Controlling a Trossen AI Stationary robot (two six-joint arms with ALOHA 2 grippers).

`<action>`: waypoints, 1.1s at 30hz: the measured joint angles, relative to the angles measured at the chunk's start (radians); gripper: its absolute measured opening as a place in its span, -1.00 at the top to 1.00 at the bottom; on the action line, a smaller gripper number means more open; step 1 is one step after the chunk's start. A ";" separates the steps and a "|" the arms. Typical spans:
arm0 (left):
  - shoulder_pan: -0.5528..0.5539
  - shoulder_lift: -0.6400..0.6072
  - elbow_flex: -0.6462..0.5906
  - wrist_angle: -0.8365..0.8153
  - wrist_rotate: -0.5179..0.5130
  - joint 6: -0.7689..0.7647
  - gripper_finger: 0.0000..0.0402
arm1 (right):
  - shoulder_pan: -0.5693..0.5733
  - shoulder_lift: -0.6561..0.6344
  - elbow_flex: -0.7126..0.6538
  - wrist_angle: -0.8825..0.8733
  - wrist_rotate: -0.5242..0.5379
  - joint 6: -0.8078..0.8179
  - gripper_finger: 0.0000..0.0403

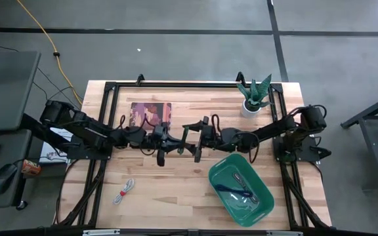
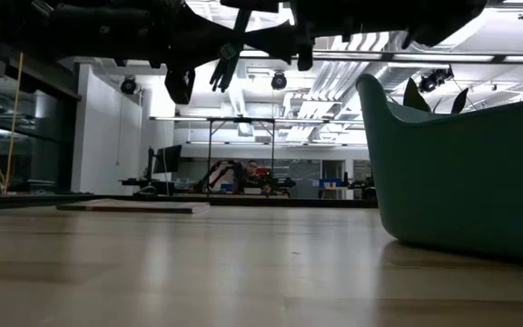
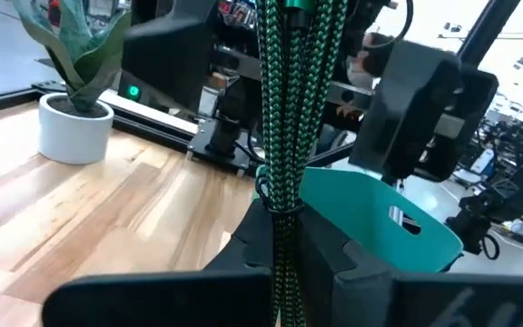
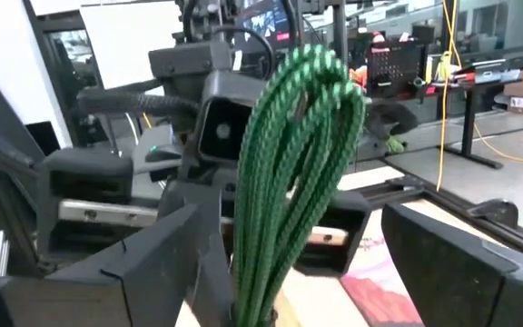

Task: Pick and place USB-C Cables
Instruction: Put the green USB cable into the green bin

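A green USB-C cable bundle (image 1: 188,134) hangs in the air above the middle of the table, and my left gripper (image 3: 286,238) is shut on it. My right gripper (image 4: 289,232) is open and level, facing the left one. Its fingers stand on either side of the bundle (image 4: 298,154) without touching it. A white-and-red cable (image 1: 125,191) lies flat on the table near the front left. The teal tub (image 1: 216,172) at the front right holds a dark cable (image 1: 231,188) and a silver one (image 1: 247,183). My left gripper pinches the green bundle low on its strands (image 3: 284,213) between its two fingers (image 3: 248,245). The fingers come level from the table's left and lie across the bundle. The bundle stands roughly upright, its looped end (image 4: 325,68) on top, clear of the table.
A potted plant (image 1: 254,98) stands at the far right corner. A flat pink picture mat (image 1: 151,113) lies at the far left. Bare wood (image 1: 169,196) lies between the white-and-red cable and the tub. A long yellow cord (image 1: 44,36) runs on the floor beyond the table.
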 joint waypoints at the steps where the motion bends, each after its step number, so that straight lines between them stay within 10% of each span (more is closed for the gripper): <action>1: -0.001 0.000 0.000 -0.001 0.000 0.001 1.00 | 0.000 0.000 0.001 -0.003 0.000 -0.005 -0.65; 10: -0.001 0.000 0.000 -0.020 0.023 0.002 1.00 | 0.000 -0.007 0.001 -0.029 0.040 -0.005 -0.41; 19: 0.010 0.000 0.000 -0.026 0.015 0.003 0.97 | 0.001 -0.008 0.001 -0.035 0.016 0.020 0.87; 33: 0.049 -0.111 0.000 -0.203 0.020 0.047 0.35 | 0.030 -0.137 -0.001 -0.332 0.136 0.013 0.92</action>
